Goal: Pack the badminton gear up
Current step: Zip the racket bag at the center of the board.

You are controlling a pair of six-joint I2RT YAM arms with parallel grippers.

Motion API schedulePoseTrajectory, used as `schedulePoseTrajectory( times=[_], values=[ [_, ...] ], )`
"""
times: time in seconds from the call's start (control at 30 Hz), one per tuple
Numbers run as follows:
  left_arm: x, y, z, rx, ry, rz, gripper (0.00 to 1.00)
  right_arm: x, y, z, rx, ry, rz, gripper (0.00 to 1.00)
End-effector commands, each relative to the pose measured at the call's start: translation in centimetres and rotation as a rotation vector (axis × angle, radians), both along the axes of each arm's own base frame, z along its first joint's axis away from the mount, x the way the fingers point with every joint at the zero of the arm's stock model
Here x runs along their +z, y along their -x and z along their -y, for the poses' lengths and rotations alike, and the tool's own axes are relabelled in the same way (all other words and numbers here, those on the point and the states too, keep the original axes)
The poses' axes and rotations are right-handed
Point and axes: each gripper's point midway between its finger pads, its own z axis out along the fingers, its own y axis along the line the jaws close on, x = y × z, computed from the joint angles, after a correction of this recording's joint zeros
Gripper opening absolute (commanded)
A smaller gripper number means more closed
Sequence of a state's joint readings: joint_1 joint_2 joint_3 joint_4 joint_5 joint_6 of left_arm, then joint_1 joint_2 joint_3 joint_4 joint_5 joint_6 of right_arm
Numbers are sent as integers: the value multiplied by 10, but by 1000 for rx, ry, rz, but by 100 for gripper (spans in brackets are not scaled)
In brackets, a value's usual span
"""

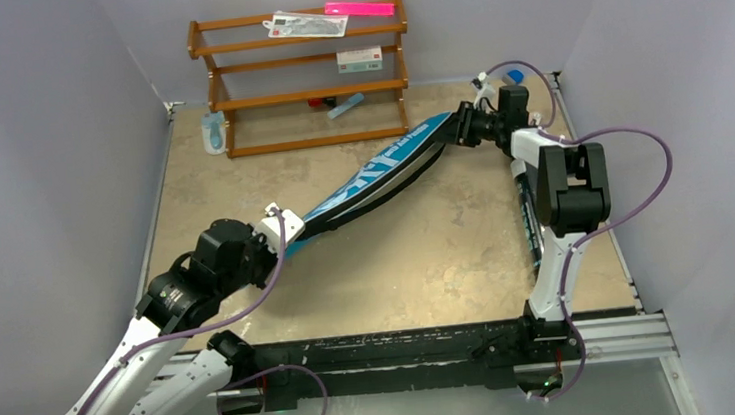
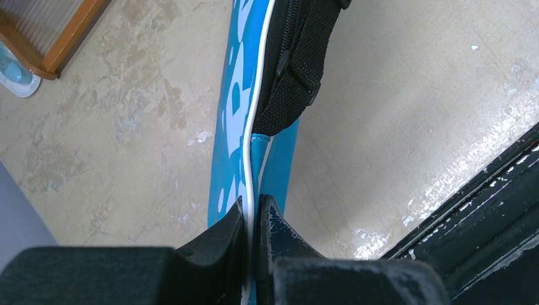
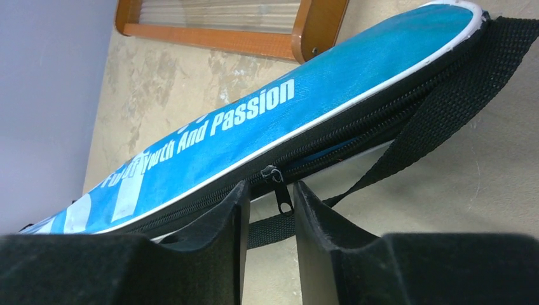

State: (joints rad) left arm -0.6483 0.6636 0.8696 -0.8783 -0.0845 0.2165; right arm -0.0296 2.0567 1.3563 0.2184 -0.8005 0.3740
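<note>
Your left gripper (image 2: 253, 213) clamps the narrow end of the bag (image 1: 380, 171) — its zipper pull (image 3: 280, 189) hangs inside your parted right gripper (image 3: 267, 197).

A wooden rack (image 1: 309, 96) stands far back on the table (image 1: 428, 252), pale-blue bottle (image 1: 214, 134) beside it.

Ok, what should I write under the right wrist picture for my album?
The right gripper straddles the zipper pull on the blue racket bag.
</note>
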Motion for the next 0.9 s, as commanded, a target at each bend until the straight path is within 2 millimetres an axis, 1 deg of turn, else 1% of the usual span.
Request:
schedulePoseTrajectory(
  times=[0.0,0.17,0.3,0.33,0.47,0.63,0.73,0.87],
  values=[
    [23,-7,-1,38,36,54,0,30,3,1,19,-2,62,31],
    [26,-7,-1,43,43,57,0,31,5,0,25,-6,58,24],
    [30,-8,0,48,56,60,0,34,8,-2,38,-16,55,12],
    [30,-8,-1,49,55,59,0,34,8,-2,42,-18,53,10],
    [31,-8,-1,53,53,55,0,36,8,-2,40,-19,51,6],
    [32,-8,-4,68,47,57,0,34,3,3,3,6,51,0],
    [33,-7,-4,67,51,58,0,33,1,6,-7,11,53,0],
    [33,-6,-4,65,53,57,0,35,1,4,10,-6,61,0]
  ],
)
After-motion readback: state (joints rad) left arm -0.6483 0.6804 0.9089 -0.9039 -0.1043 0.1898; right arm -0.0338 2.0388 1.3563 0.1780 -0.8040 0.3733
